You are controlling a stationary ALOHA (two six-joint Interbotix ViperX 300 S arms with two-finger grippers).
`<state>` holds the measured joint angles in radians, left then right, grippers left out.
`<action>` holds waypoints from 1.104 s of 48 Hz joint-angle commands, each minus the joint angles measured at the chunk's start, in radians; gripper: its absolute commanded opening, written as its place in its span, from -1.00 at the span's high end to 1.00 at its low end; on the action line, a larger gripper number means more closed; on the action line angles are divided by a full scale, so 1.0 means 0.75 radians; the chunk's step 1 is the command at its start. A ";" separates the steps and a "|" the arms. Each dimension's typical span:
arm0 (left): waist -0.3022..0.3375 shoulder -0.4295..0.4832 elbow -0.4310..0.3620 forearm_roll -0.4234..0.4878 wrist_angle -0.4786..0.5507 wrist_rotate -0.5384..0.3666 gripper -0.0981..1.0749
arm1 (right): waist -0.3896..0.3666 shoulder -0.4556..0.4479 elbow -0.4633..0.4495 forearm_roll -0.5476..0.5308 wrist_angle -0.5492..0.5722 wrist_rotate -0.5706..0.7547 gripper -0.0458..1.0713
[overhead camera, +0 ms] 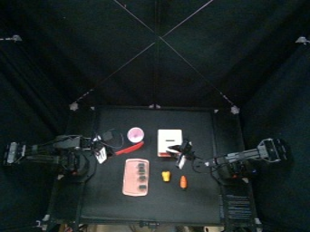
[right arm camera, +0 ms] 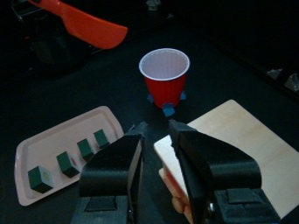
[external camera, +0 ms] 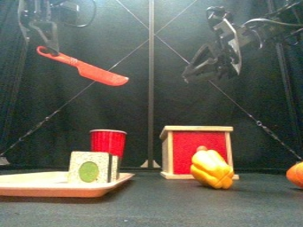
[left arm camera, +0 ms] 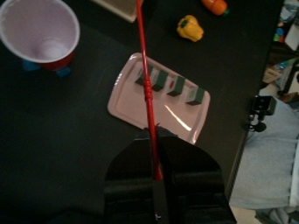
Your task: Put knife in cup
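Note:
The knife (external camera: 85,67), red and thin, hangs in the air at the upper left of the front view, gripped by its handle end in my left gripper (external camera: 45,43). In the left wrist view the knife (left arm camera: 146,87) shows edge-on, running out from the shut gripper (left arm camera: 156,171) over the pink tray. The cup (external camera: 108,142) stands upright and empty on the table, below and to the right of the blade; it also shows in the top view (overhead camera: 133,137) and the right wrist view (right arm camera: 165,73). My right gripper (right arm camera: 158,140) hovers empty near the white box, jaws a little apart.
A pink tray (external camera: 35,186) with green-striped pieces lies at the front left. A white box (overhead camera: 171,139) with a red inside (external camera: 198,151) stands right of the cup. A yellow pepper (external camera: 210,168) and an orange piece (external camera: 296,175) lie at the front right.

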<state>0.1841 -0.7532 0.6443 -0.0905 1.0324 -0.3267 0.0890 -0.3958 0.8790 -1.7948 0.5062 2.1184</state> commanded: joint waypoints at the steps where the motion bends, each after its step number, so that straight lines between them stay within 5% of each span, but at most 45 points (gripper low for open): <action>1: 0.084 0.037 -0.110 0.000 0.106 0.000 0.33 | 0.000 -0.025 -0.014 0.004 0.010 0.004 -0.30; 20: 0.211 0.344 -0.378 -0.129 0.415 0.016 0.33 | -0.006 -0.018 -0.008 0.018 0.012 0.002 -0.30; 28: 0.270 0.460 -0.495 -0.080 0.581 0.025 0.33 | -0.006 -0.018 -0.006 0.016 0.012 0.002 -0.30; 41: 0.403 0.536 -0.546 -0.039 0.591 0.053 0.33 | -0.008 -0.018 -0.006 0.018 0.012 0.002 -0.30; 53: 0.417 0.652 -0.550 -0.131 0.607 0.168 0.33 | -0.006 -0.016 -0.004 0.018 0.012 0.002 -0.30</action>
<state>0.4893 -0.2807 0.2623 -0.1795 1.4864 -0.2056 0.0874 -0.3958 0.8836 -1.7794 0.5108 2.1184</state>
